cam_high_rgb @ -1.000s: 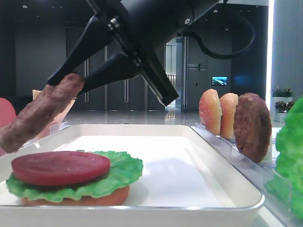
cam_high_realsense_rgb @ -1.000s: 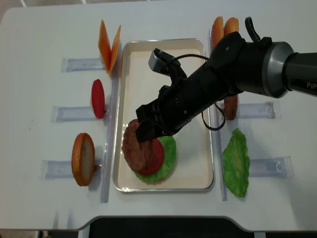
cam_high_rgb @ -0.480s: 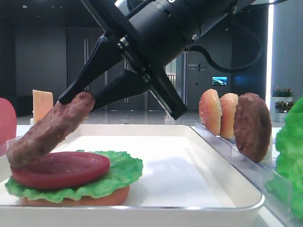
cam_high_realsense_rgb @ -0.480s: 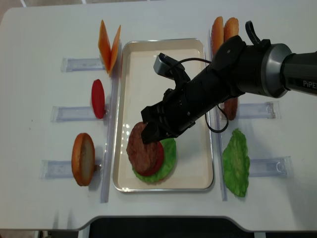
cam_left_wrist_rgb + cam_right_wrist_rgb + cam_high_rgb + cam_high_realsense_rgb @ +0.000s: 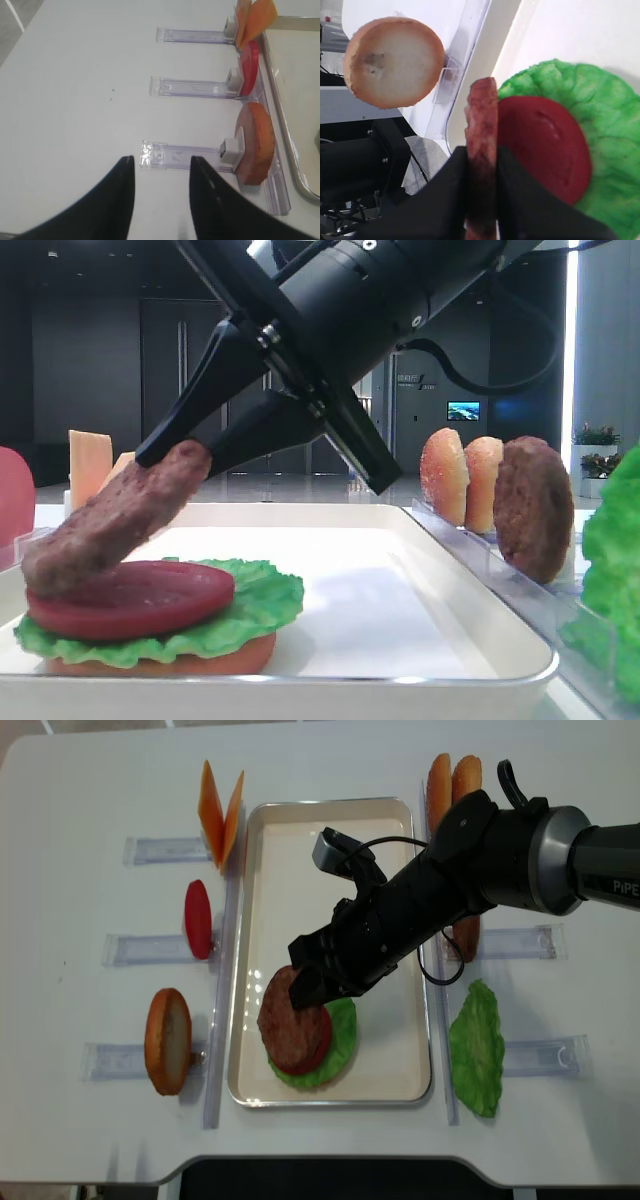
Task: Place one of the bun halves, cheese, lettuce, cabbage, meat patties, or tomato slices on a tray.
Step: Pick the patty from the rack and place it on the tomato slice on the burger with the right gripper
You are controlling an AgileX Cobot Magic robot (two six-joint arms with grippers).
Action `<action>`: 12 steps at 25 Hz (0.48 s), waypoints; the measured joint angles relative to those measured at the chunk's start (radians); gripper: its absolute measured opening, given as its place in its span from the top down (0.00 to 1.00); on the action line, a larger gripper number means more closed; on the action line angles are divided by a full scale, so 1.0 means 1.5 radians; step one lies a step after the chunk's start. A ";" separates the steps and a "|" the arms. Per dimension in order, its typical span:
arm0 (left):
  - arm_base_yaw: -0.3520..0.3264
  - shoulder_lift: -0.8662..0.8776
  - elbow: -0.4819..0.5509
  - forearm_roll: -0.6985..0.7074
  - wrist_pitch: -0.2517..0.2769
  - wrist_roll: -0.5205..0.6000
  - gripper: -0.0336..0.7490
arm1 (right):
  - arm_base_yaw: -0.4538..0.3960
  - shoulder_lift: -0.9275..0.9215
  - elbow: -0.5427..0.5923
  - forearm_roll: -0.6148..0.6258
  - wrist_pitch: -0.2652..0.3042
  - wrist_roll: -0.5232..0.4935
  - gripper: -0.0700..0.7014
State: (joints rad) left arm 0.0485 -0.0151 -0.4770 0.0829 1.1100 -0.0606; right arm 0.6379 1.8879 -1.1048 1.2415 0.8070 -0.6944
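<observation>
Pincer (image 5: 185, 445) of right arm clamped on upper edge of meat patty (image 5: 105, 520). Patty tilted, low end touching tomato slice (image 5: 130, 598), high end pinched and raised; likely held slanted to tip flat onto stack. Tomato on lettuce (image 5: 255, 605), over bun base (image 5: 160, 662), at near left of tray (image 5: 400, 570). Release judged next; risk of patty sliding off left. Second patty (image 5: 533, 510) and bun halves (image 5: 455, 477) upright in rack, right. Left pincer (image 5: 160, 200) open, holding nothing, above bare table (image 5: 75, 100).
</observation>
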 joint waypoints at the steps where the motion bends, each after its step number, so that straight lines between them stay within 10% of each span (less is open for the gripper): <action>1: 0.000 0.000 0.000 0.000 0.000 0.000 0.59 | 0.000 0.000 0.000 -0.001 0.000 0.000 0.77; 12: 0.000 0.000 0.000 0.000 0.000 0.000 0.59 | 0.000 0.001 0.000 -0.019 -0.004 0.001 0.55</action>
State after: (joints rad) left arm 0.0485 -0.0151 -0.4770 0.0829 1.1100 -0.0606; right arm 0.6379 1.8888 -1.1048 1.2130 0.8014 -0.6926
